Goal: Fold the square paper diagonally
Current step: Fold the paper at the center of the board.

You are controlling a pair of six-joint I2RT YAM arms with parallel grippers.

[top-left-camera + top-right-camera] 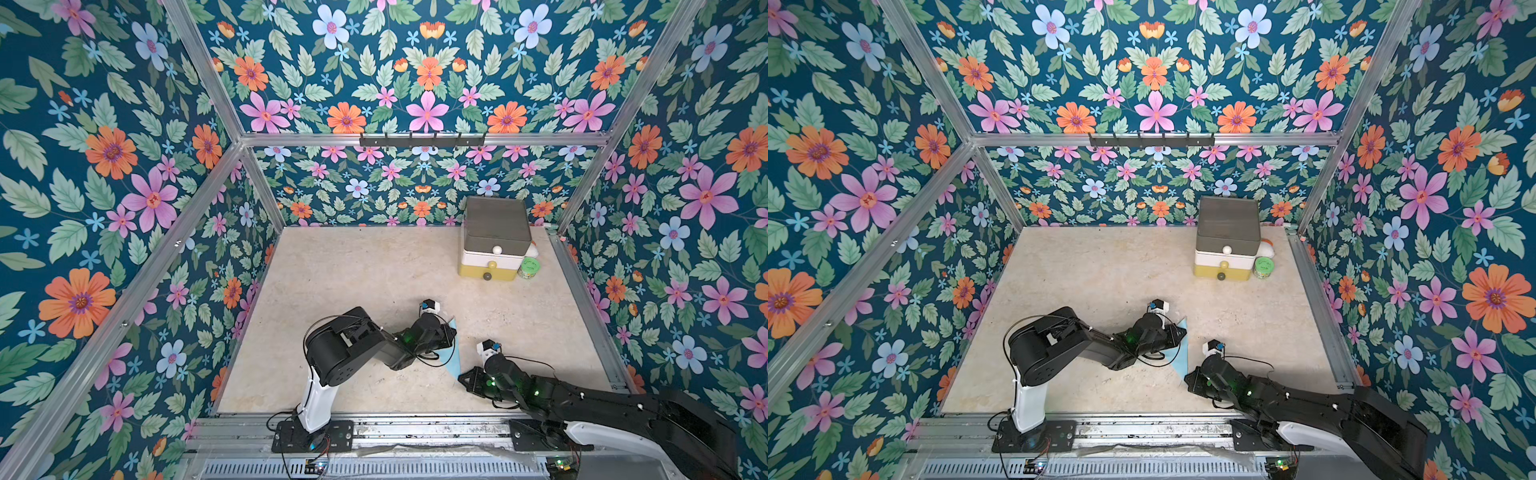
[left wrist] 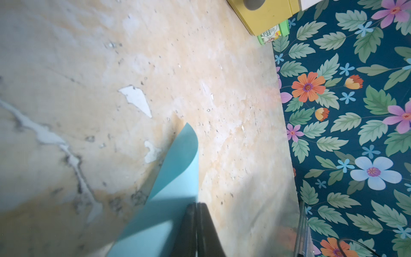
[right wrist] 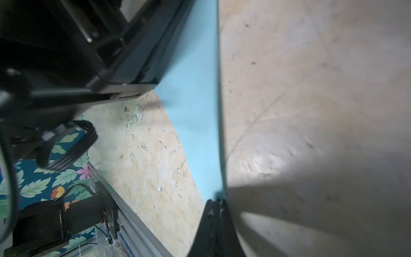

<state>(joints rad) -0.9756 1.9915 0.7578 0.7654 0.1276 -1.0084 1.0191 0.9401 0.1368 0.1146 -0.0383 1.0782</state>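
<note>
The square paper [image 1: 453,357] [image 1: 1177,357] is light sky-blue and shows as a narrow triangular strip on the beige table, between my two arms. My left gripper [image 1: 454,332] [image 1: 1183,332] is over its far end. In the left wrist view the jaws are pressed together at the sheet's edge [image 2: 196,203], and the paper [image 2: 178,169] curls upward beyond them. My right gripper [image 1: 460,377] [image 1: 1187,377] sits at the near corner. Its jaws [image 3: 216,200] are shut right where the paper [image 3: 195,111] tapers to a point. The left arm hides much of the sheet.
A stacked drawer box [image 1: 494,241] with grey, white and yellow tiers stands at the back right. A green-lidded tub [image 1: 528,268] is beside it. Floral walls close in the table on three sides. An aluminium rail [image 1: 374,424] runs along the front.
</note>
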